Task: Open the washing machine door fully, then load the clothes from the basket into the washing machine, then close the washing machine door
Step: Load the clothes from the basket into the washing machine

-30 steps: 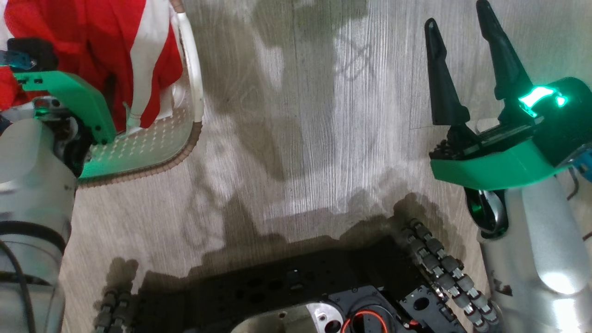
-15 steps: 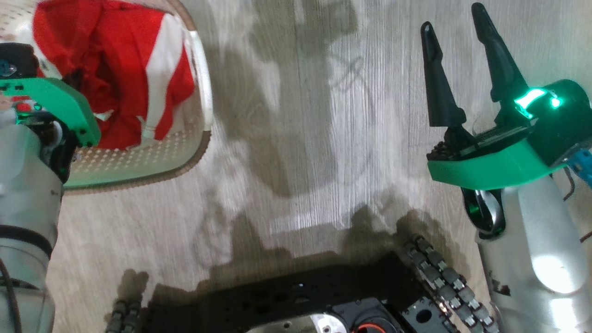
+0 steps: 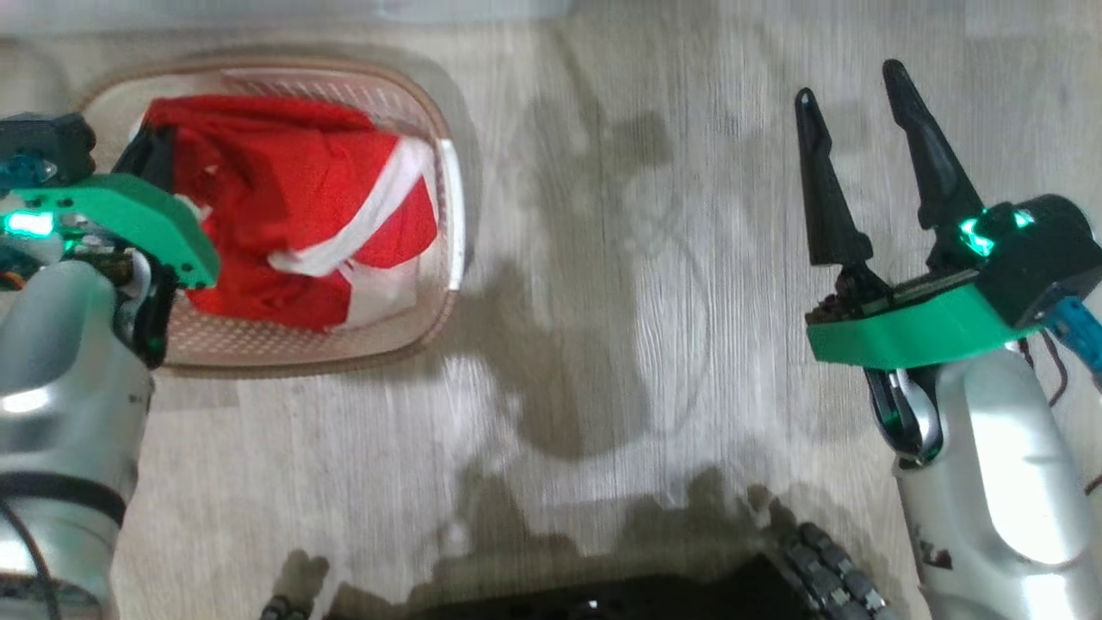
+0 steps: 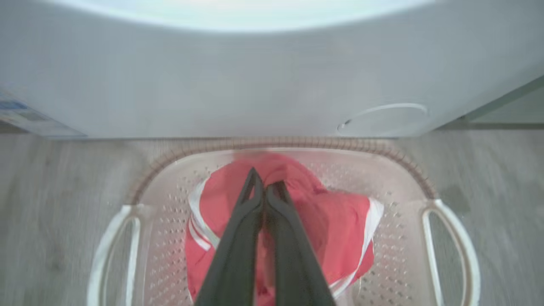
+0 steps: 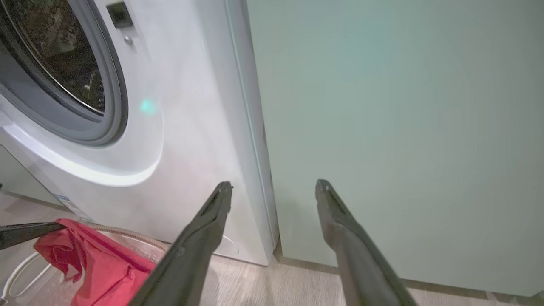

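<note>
Okay, left side first: my left gripper (image 4: 265,180) is closed tight, fingertips pressed together at the centre of the left wrist frame, dug into the red fabric of the clothes (image 4: 335,229). At the lower left of the right wrist frame one of its dark fingers meets a raised peak of the same red cloth (image 5: 97,263), so it looks pinched, not just touched. The clothes sit bunched inside the basket (image 4: 403,187), which is at lower centre of the left wrist frame and upper left of the head frame (image 3: 301,344). The basket stands on the wood floor (image 3: 603,258), just in front of the washing machine (image 4: 255,85). The machine's white front spans the top of the left wrist frame, with the round flap (image 4: 382,114) to the right and the blue sticker (image 4: 21,114) at the left edge. My right gripper (image 3: 850,82) is spread wide with nothing in it, at the right of the head frame and well apart from the basket. In the right wrist frame it points at the seam between the machine and the pale green cabinet (image 5: 382,106). The grey-rimmed drum (image 5: 63,63) is at upper left there.
</note>
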Controlling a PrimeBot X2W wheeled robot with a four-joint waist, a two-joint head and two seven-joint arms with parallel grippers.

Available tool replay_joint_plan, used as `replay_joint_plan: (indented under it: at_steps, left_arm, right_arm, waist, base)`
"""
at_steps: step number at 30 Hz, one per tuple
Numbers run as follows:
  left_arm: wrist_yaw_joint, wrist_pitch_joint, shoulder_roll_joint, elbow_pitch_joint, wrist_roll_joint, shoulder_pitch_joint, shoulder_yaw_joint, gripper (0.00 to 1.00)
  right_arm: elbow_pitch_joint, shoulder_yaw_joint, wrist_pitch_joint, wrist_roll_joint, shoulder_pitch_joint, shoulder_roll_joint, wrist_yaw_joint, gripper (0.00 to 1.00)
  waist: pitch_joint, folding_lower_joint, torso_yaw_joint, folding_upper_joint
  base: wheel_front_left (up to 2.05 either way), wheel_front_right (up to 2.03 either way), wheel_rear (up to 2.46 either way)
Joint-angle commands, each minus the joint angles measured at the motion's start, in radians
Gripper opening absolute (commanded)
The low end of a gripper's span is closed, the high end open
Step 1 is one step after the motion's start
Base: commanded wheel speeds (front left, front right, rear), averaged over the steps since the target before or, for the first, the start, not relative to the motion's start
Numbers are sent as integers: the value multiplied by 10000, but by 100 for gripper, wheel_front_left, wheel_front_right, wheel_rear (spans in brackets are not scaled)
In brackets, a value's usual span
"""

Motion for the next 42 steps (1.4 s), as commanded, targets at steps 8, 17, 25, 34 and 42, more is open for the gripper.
replay_joint_plan:
  at_steps: [8, 17, 25, 34, 42]
  left_arm:
    - [751, -126, 428, -3773, 556, 2257, 1304, 0]
    - [1266, -127, 215, -7318, 898, 4600, 1941, 0]
    - [1573, -63, 181, -9409, 1107, 5963, 1752, 0]
    - [2156, 298, 178, -10887, 1542, 7419, 1329, 0]
    - [2344, 655, 168, -11281, 1545, 8184, 1083, 0]
  right_arm:
    - [92, -170, -63, -141, 753, 38, 0, 100]
    - [594, -454, -53, -107, 1246, 38, 0, 100]
    - [946, -620, 11, -52, 1715, 38, 0, 100]
    - [1066, -738, 40, 187, 2415, 38, 0, 100]
    - [917, -834, 221, 226, 2976, 38, 0, 100]
  waist:
    - [-1788, 1, 591, -1]
    - [-3376, 1, 864, -1]
    - [-4426, 1, 967, -1]
    - [-5381, 1, 903, -1]
    - [-5977, 1, 855, -1]
  base:
    - [0, 0, 0]
    - [0, 0, 0]
    - [0, 0, 0]
    - [0, 0, 0]
    - [0, 0, 0]
